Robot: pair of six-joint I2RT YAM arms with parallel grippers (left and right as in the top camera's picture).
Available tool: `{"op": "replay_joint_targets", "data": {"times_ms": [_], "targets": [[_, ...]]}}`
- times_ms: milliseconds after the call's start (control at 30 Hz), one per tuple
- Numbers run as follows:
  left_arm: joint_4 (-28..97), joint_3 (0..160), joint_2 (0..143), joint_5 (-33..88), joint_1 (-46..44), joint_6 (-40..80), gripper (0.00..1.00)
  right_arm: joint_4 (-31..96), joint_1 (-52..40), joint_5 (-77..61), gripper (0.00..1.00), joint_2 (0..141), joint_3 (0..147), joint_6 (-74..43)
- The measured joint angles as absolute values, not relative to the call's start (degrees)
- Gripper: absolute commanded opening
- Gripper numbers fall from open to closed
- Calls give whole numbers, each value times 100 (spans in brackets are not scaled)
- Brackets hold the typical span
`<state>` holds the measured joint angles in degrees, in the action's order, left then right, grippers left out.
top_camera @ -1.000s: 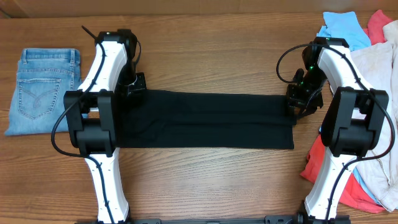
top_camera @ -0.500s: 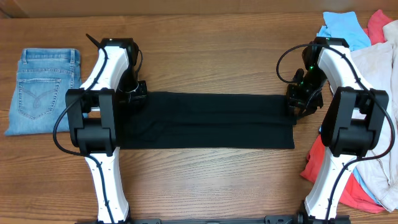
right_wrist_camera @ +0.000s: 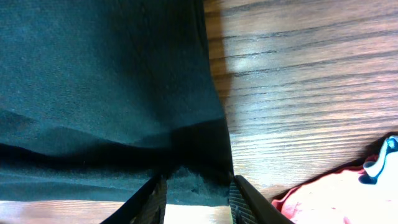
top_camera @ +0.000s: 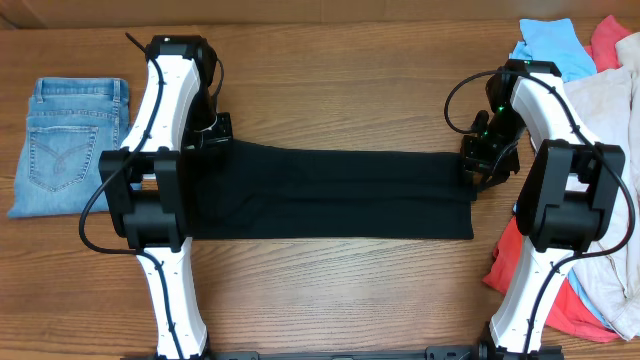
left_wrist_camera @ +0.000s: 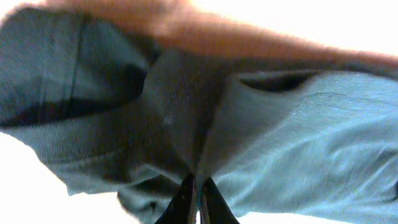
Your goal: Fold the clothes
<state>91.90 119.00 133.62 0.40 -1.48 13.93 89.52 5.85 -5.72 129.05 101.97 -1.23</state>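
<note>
That black T-shirt (top_camera: pixel 340 195) looks soft and floppy, so grab it by the corners. The left fingers (left_wrist_camera: pixel 183 205) pinch its 9 o'clock end, and the right fingers (right_wrist_camera: pixel 154 199) are part open at the 3 o'clock hem.

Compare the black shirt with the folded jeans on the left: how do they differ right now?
The shirt is black; the jeans are light-blue denim. The shirt is stretched into a long band across the table, while the jeans sit folded in a compact rectangle. The left gripper holds the shirt's left end, and the right gripper is part open at its right end; nothing touches the jeans. The jeans lie flat on the wood.
</note>
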Motion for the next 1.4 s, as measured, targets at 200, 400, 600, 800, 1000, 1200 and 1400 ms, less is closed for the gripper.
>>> {"op": "replay_joint_targets", "data": {"times_ms": [200, 400, 600, 800, 1000, 1200, 1400], "targets": [[9642, 11900, 13362, -336, -148, 1356, 4, 9006, 585, -510, 37, 12905, 10197, -123], [9649, 11900, 13362, -587, -148, 1356, 4, 9004, 585, -425, 37, 12905, 10197, -126], [9596, 11900, 13362, -631, -148, 1356, 4, 9004, 585, -405, 37, 12905, 10197, -128], [9529, 11900, 13362, -633, -148, 1356, 8, 9024, 585, -405, 37, 12905, 10197, -126], [9491, 11900, 13362, -652, -148, 1358, 15, 9028, 585, -405, 37, 12903, 10197, -128], [9459, 11900, 13362, -626, -148, 1358, 15, 9024, 585, -403, 37, 12905, 10197, -126], [9332, 11900, 13362, -622, -148, 1376, 26, 9024, 585, -405, 37, 12905, 10197, -126]]}}
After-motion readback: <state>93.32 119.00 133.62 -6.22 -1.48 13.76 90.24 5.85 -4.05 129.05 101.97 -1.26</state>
